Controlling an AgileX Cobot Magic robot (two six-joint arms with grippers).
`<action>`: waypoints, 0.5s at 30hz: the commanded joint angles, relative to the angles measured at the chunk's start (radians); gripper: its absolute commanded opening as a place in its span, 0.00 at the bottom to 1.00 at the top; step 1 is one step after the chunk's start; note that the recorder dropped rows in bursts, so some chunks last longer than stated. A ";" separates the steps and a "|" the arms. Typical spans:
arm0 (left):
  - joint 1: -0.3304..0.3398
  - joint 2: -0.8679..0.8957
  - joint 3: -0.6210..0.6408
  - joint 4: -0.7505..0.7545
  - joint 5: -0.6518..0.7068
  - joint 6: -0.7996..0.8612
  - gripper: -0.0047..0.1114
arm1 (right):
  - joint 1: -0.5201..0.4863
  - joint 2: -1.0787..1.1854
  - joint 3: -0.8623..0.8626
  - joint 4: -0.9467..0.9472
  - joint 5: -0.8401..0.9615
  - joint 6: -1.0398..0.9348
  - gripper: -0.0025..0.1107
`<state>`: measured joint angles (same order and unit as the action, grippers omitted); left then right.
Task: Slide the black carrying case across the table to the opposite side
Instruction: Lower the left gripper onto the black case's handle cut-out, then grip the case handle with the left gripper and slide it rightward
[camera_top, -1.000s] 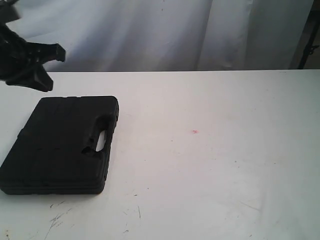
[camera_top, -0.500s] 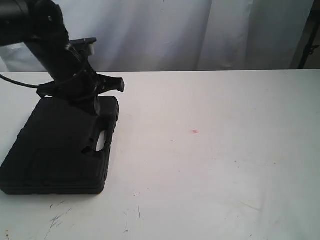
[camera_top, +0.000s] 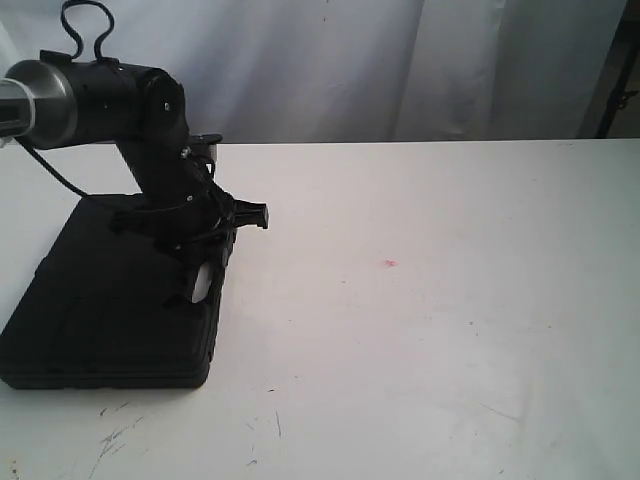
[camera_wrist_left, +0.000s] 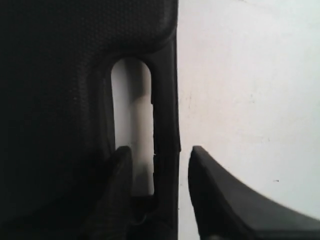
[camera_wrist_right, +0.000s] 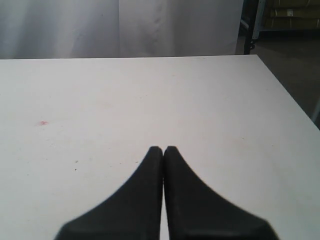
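The black carrying case (camera_top: 110, 310) lies flat at the left of the white table (camera_top: 450, 300), its handle edge facing the middle. My left gripper (camera_top: 222, 243) is down at that edge and open. In the left wrist view the left gripper (camera_wrist_left: 159, 150) straddles the handle bar (camera_wrist_left: 165, 110): one finger (camera_wrist_left: 120, 175) is in the handle slot, the other finger (camera_wrist_left: 215, 195) is over the bare table (camera_wrist_left: 250, 100), with a small gap to the bar. My right gripper (camera_wrist_right: 163, 148) is shut on nothing above the table (camera_wrist_right: 150, 90); the exterior view does not show it.
A tiny red spot (camera_top: 390, 264) marks the tabletop near the middle, and dark scuffs (camera_top: 115, 435) lie near the front left. White curtains (camera_top: 400, 60) hang behind the far edge. In the right wrist view the table's side edge (camera_wrist_right: 280, 90) drops to a dark floor.
My left arm has swung in from the upper left and come down onto the case's handle edge. The case has not visibly moved.
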<state>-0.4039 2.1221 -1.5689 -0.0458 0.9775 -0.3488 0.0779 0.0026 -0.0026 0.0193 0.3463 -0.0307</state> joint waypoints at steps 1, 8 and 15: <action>-0.005 0.000 -0.007 -0.023 -0.042 -0.010 0.35 | -0.003 -0.003 0.003 -0.001 -0.002 -0.004 0.02; -0.008 0.044 -0.007 -0.023 -0.061 -0.041 0.35 | -0.003 -0.003 0.003 -0.001 -0.002 -0.004 0.02; -0.008 0.070 -0.007 -0.027 -0.075 -0.041 0.32 | -0.003 -0.003 0.003 -0.001 -0.002 -0.004 0.02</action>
<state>-0.4039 2.1921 -1.5716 -0.0641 0.9222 -0.3797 0.0779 0.0026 -0.0026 0.0193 0.3463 -0.0307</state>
